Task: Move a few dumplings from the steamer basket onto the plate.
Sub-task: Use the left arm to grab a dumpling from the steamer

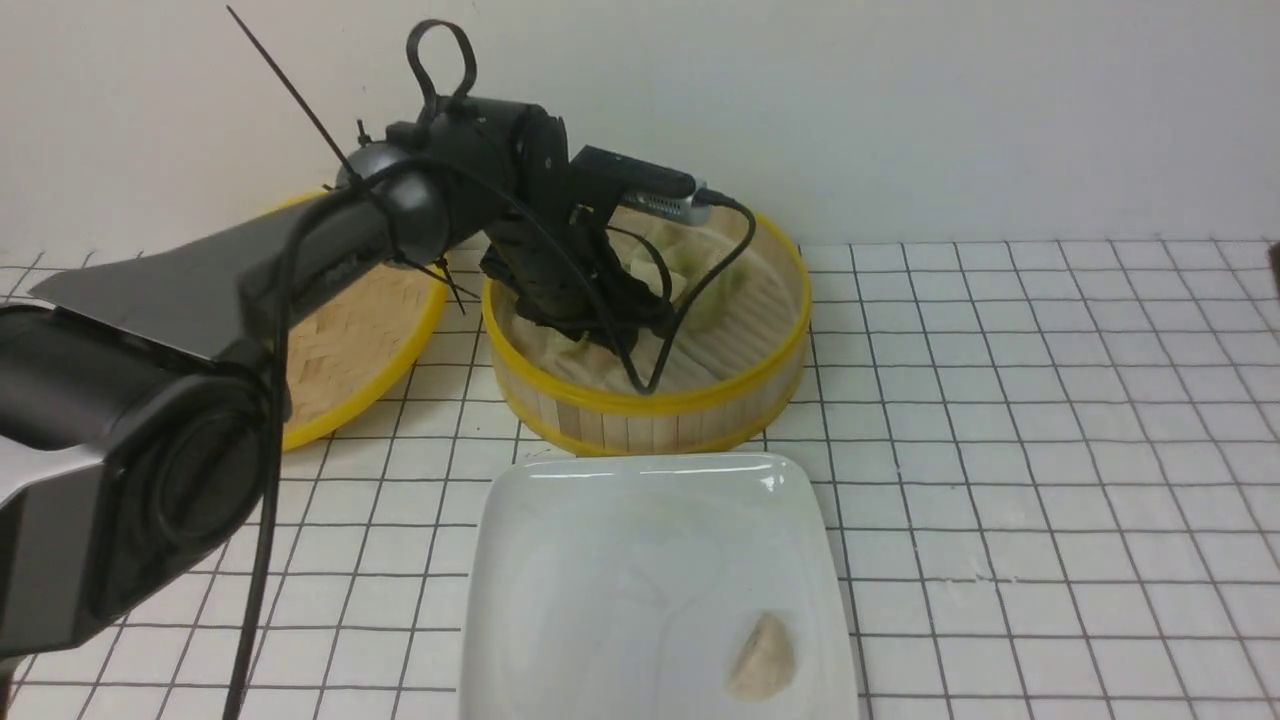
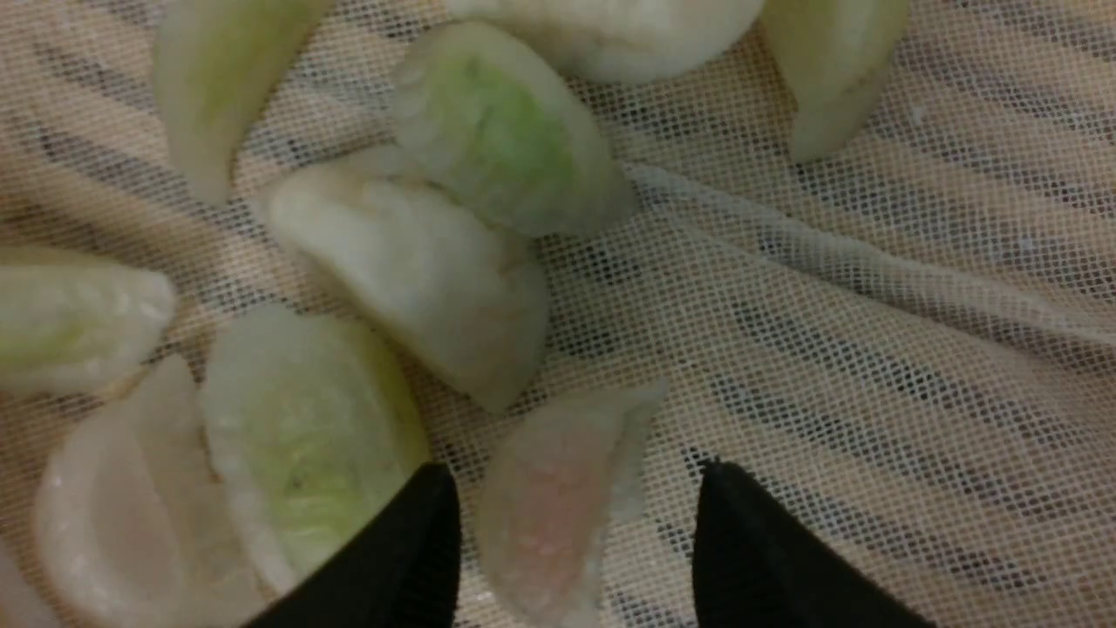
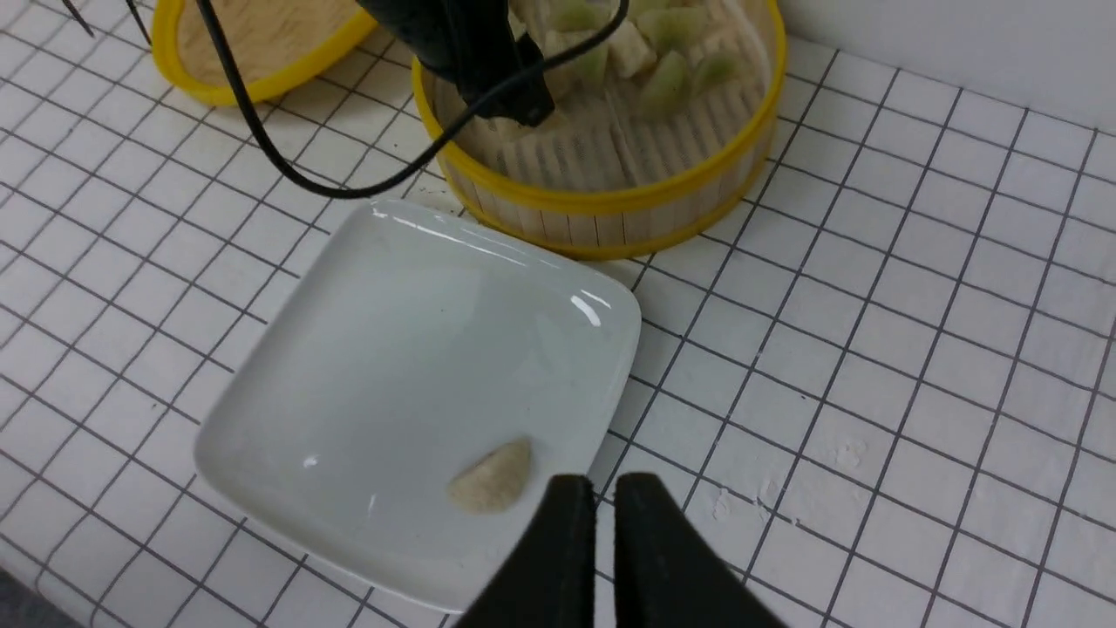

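Inside the steamer basket (image 1: 655, 425), my left gripper (image 2: 580, 515) hovers with fingers parted around the pinkish dumpling (image 2: 549, 506) — my right gripper (image 3: 604, 488) is nearly closed, empty — while one beige dumpling (image 1: 763, 660) sits on the plate (image 1: 640, 590).

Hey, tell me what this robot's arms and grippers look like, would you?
The left arm is dark, matte black and grey, with a ribbed black sleeve near its base, loose black cables and thin black cable ties sticking out. A silvery perforated block sits by its black left gripper. The right gripper has slim, dark, tapering jaws; its arm is out of sight.
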